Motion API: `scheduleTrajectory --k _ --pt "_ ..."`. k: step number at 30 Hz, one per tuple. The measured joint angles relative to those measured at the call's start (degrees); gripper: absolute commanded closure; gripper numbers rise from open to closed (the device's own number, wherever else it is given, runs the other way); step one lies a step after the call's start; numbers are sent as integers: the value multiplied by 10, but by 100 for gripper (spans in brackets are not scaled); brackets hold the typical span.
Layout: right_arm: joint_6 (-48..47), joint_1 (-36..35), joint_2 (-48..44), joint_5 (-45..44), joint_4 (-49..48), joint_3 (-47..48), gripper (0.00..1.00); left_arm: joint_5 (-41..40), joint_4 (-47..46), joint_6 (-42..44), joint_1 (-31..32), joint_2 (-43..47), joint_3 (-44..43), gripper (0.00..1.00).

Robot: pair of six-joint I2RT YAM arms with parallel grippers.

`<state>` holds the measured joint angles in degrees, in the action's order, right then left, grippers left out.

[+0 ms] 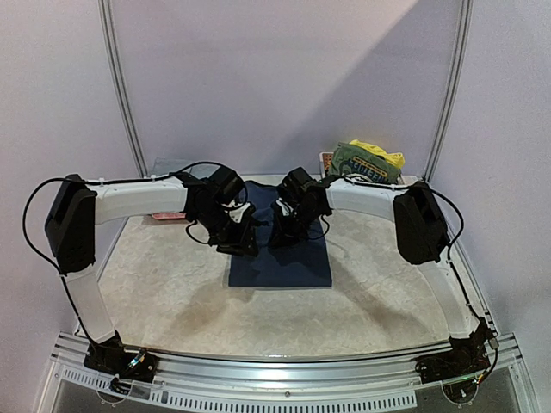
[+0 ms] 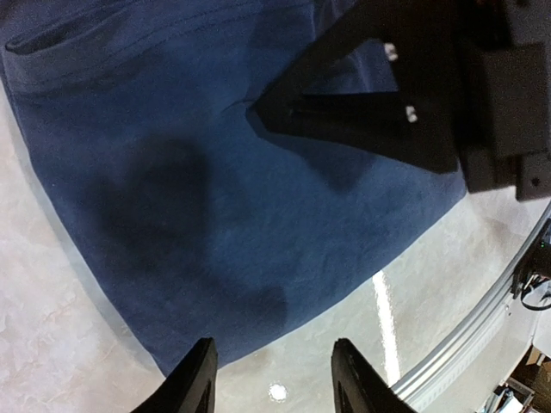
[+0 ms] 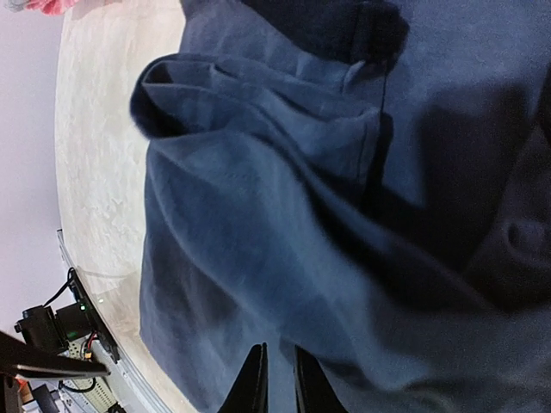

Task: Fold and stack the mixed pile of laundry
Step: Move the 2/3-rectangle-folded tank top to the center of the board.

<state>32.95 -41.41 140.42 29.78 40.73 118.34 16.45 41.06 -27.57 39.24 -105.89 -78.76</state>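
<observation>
- Top (image 1: 293,268) under the right gripper (image 1: 281,239) was plain navy.
- Tee (image 1: 362,166) beyond it was green with pale print.
- Piece (image 1: 385,155) atop the tee was yellow.
- Table (image 1: 172,292) was marbled cream.

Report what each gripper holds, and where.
Left gripper: nothing, open above an edge of the navy garment. Right gripper: nearly closed against it; hold cannot be told.
</observation>
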Motion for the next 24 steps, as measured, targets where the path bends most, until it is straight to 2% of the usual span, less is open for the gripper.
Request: scheduleTrajectory --k 6,17,24 --pt "8 16 49 20 -9 43 88 -7 15 -1 0 0 0 55" --pt "36 57 104 67 -49 113 81 -41 61 -3 0 0 0 55" --pt "40 68 117 68 -48 183 67 -87 93 14 3 25 0 51"
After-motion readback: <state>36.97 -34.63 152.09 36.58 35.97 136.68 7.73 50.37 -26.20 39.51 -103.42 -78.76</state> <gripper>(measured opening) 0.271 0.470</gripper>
